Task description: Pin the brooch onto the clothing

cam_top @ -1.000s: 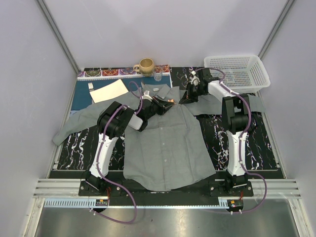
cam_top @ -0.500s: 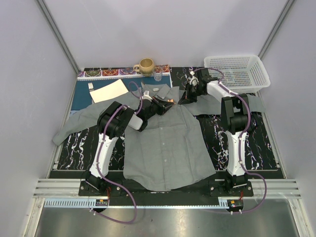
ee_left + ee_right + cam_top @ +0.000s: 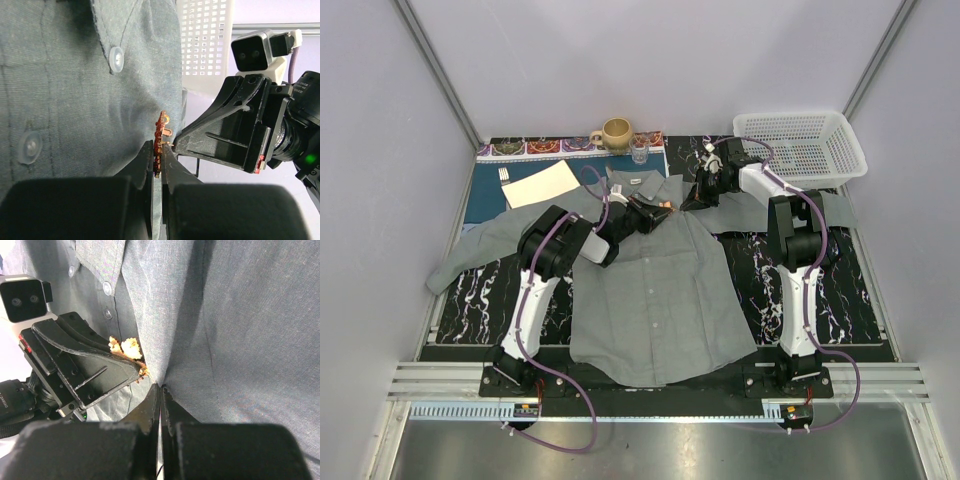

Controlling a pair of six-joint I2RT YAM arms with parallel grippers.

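The grey shirt point(image 3: 655, 290) lies spread flat on the table, collar at the far side. My left gripper point(image 3: 658, 211) is over the shirt just below the collar and is shut on the small orange-red brooch point(image 3: 665, 205). In the left wrist view the brooch point(image 3: 160, 135) stands edge-on between the jaws of the left gripper point(image 3: 160, 152), against the shirt point(image 3: 75, 90). My right gripper point(image 3: 704, 193) is close to its right and is shut on a pinched fold of shirt fabric point(image 3: 165, 340). In the right wrist view the brooch point(image 3: 127, 347) sits just left of the right gripper point(image 3: 160, 390).
A white basket point(image 3: 800, 145) stands at the back right. A tan mug point(image 3: 616, 132) and a small glass point(image 3: 640, 153) stand behind the collar. A blue placemat point(image 3: 485, 205) with a cream napkin point(image 3: 540, 183) and a fork point(image 3: 504, 174) lies at the back left.
My right gripper has shifted slightly left, towards the left gripper and the brooch. The left gripper has held still with the brooch.
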